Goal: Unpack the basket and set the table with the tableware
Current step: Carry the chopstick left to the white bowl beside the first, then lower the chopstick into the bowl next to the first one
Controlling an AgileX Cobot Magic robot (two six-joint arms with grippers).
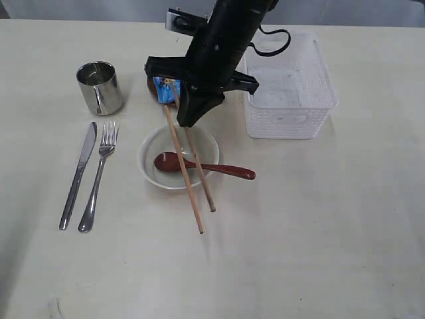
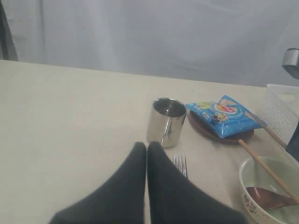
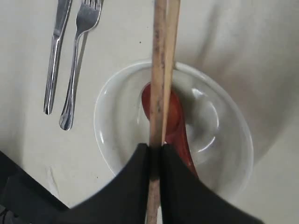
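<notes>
Cream desk (image 1: 319, 252) is carrying a half-laid setting: knife (image 1: 78, 174) and fork (image 1: 99, 174) lying side by side below the steel cup (image 1: 99, 86), spoon (image 1: 226, 171) resting in the white bowl (image 1: 145, 166), and the basket (image 1: 285, 119) standing to the right, looking empty. Right jaws are clamping one of the two chopsticks (image 3: 160, 70) partway down from its upper end and slanting it over the bowl, likely for laying beside it. Left jaws are idling pressed together, holding nothing, while the chip bag (image 2: 224, 115) is lying on the brown plate (image 2: 198, 128), which probably needs freeing.
</notes>
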